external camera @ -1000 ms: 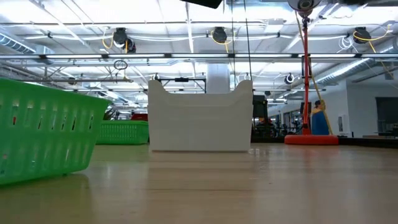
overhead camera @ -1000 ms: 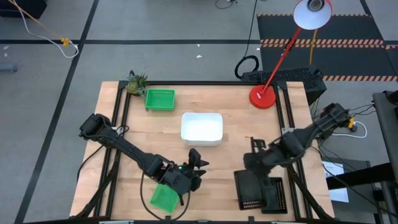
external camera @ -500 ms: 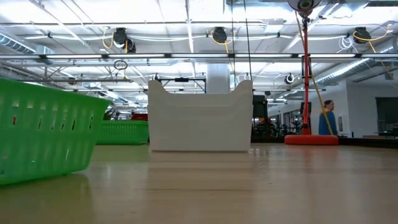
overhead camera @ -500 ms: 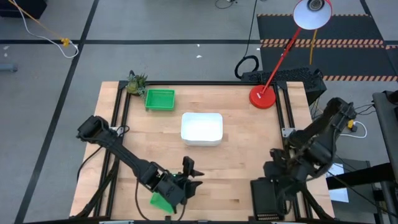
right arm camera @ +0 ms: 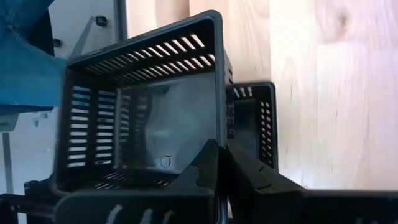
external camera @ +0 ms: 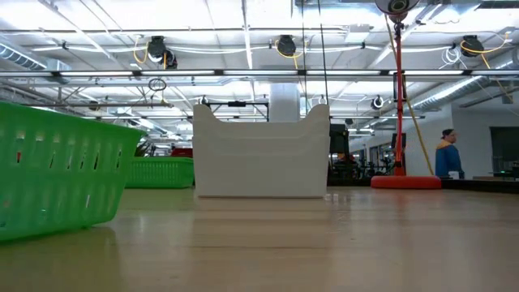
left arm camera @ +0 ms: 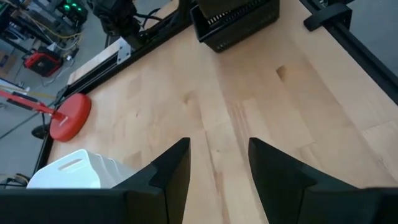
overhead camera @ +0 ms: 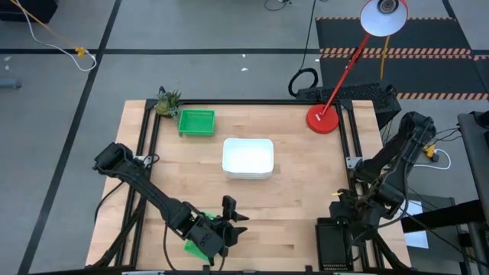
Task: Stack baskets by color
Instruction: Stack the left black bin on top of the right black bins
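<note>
My right gripper (right arm camera: pixel 221 163) is shut on a black mesh basket (right arm camera: pixel 143 112) at the table's near right corner (overhead camera: pixel 334 246). A second black basket (right arm camera: pixel 254 124) stands right behind the held one. My left gripper (left arm camera: pixel 217 149) is open over bare wood near the front edge (overhead camera: pixel 231 221), nothing between its fingers. A green basket (overhead camera: pixel 191 247) sits just to its left, half under the arm, and fills the low view's left side (external camera: pixel 57 170). Another green basket (overhead camera: pixel 196 122) stands far left. A white basket (overhead camera: pixel 247 157) rests mid-table. My right gripper pinches one side wall of the black basket (right arm camera: pixel 216 134) near its rim, with one finger inside and one outside. The fingers come slanting down from above. The basket is tilted, its open side turned toward the wrist. Whether its lower end touches the table, I cannot tell.
A red lamp base (overhead camera: pixel 323 119) with its slanting pole stands at the far right. A small leafy toy (overhead camera: pixel 166 101) sits at the far left corner. Bare wood lies between the white basket and the front edge. A person (external camera: pixel 447 156) walks in the room behind.
My right gripper has swung toward the table's near right corner and sunk, taking the black basket along. My left gripper has moved toward the near edge and rolled about its own axis. The green and white baskets have stayed put.
</note>
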Tool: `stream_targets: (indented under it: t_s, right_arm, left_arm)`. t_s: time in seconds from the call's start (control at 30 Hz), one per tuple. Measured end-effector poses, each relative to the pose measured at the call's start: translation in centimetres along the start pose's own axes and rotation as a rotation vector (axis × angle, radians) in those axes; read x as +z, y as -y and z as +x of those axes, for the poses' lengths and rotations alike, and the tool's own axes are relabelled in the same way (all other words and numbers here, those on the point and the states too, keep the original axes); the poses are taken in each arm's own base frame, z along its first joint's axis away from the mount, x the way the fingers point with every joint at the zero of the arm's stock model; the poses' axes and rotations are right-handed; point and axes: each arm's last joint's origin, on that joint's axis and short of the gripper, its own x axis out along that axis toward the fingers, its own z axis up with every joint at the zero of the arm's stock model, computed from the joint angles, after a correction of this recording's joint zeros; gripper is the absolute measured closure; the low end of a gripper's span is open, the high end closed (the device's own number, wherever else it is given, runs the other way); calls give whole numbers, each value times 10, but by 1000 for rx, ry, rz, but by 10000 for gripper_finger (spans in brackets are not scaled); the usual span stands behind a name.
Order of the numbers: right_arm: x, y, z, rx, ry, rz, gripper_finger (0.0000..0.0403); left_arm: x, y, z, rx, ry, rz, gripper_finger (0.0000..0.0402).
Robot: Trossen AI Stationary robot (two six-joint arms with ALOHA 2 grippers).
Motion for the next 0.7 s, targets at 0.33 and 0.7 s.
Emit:
stream_targets:
  t_s: [0.33, 0.7]
  right_arm:
    - [-18, 18, 0, 52, 38, -8, 396]
    - [-28, 35, 13, 10, 14, -6, 396]
  left_arm:
    - [-1, -3, 3, 7, -6, -5, 238]
    - [-2, -11, 9, -14, -15, -16, 238]
